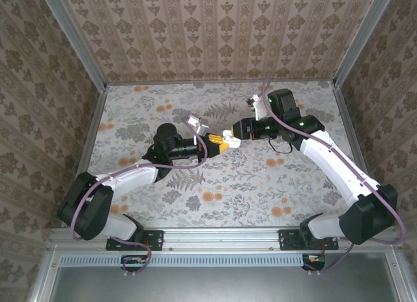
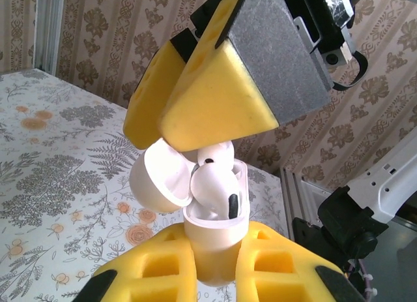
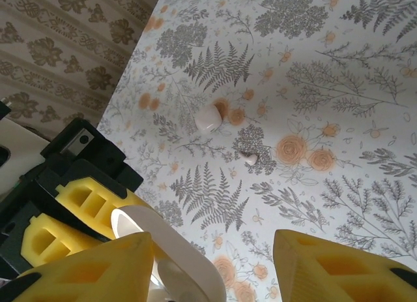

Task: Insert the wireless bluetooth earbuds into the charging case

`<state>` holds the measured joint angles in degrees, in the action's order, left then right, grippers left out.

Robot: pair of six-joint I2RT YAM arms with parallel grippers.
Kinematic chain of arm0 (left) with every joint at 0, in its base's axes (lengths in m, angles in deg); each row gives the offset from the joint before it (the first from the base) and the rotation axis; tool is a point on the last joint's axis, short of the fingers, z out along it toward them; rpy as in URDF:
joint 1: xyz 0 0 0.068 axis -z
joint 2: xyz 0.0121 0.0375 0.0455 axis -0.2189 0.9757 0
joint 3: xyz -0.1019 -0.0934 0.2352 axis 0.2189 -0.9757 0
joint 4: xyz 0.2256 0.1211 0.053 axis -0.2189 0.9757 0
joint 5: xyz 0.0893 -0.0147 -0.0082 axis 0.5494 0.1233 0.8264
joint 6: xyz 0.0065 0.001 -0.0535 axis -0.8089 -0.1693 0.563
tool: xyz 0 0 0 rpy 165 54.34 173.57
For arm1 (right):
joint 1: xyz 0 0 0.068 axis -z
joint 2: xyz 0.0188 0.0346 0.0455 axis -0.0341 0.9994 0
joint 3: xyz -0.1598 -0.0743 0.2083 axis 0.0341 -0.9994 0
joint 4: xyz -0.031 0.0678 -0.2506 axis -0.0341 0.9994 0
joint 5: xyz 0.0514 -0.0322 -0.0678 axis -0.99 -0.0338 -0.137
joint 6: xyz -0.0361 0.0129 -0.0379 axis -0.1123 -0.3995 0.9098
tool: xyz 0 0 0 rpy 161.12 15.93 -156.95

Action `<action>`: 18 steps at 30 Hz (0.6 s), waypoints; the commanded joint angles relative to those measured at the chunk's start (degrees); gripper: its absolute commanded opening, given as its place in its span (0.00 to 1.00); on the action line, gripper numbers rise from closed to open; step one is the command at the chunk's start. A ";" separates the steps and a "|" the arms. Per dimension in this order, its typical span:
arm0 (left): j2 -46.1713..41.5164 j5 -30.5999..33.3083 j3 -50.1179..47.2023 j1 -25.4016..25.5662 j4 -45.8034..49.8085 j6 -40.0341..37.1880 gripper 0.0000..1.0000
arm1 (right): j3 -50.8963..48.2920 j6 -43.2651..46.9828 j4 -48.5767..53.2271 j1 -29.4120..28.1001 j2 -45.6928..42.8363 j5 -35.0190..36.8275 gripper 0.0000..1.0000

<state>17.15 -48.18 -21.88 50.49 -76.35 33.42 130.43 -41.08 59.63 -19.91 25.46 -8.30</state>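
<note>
My left gripper (image 2: 215, 231) is shut on the charging case (image 2: 216, 250), a glossy white case held upright above the table. Its lid (image 2: 155, 183) hangs open to the left. One white earbud (image 2: 212, 188) with a dark mark sits in the case mouth, tilted and poking out, and a second earbud (image 2: 216, 153) shows just behind it. The yellow fingers (image 2: 215, 106) of my right gripper (image 3: 212, 243) come down from above and touch the earbuds. Its jaws stand apart, the lid (image 3: 176, 250) beside its left finger. From above, the two grippers (image 1: 212, 143) (image 1: 230, 137) meet mid-table.
A white rounded lump (image 3: 208, 117) and a tiny white bit (image 3: 249, 158) lie on the floral table (image 3: 339, 87) below the grippers. Patterned walls (image 1: 215, 34) close in the back and sides. An aluminium rail (image 1: 221, 237) runs along the near edge.
</note>
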 commanded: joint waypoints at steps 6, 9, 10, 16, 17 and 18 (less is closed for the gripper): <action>-2.05 0.68 -1.73 0.73 -1.72 -6.85 0.00 | -0.13 -4.16 -0.49 0.76 -4.50 -5.66 0.53; -2.11 1.52 -2.10 0.80 -1.99 -8.42 0.00 | -0.88 -4.39 0.00 0.77 -6.70 -5.86 0.52; -2.12 1.74 -2.28 0.86 -2.19 -8.99 0.00 | -1.15 -4.37 0.17 0.73 -7.31 -5.40 0.51; -2.20 2.36 -2.27 1.14 -2.86 -10.57 0.00 | -2.37 -4.29 2.51 0.52 -7.41 -2.21 0.41; -2.22 2.45 -2.21 1.16 -2.88 -10.66 0.00 | -2.35 -4.19 2.93 0.23 -7.21 -1.65 0.39; -2.29 2.45 -2.28 1.12 -2.88 -10.71 0.00 | -2.39 -4.10 3.32 -0.05 -7.01 -1.16 0.38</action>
<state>16.74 -45.93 -23.65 51.30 -76.68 24.85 129.10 -44.92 60.35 -19.50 18.05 -11.36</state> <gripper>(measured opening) 0.129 0.382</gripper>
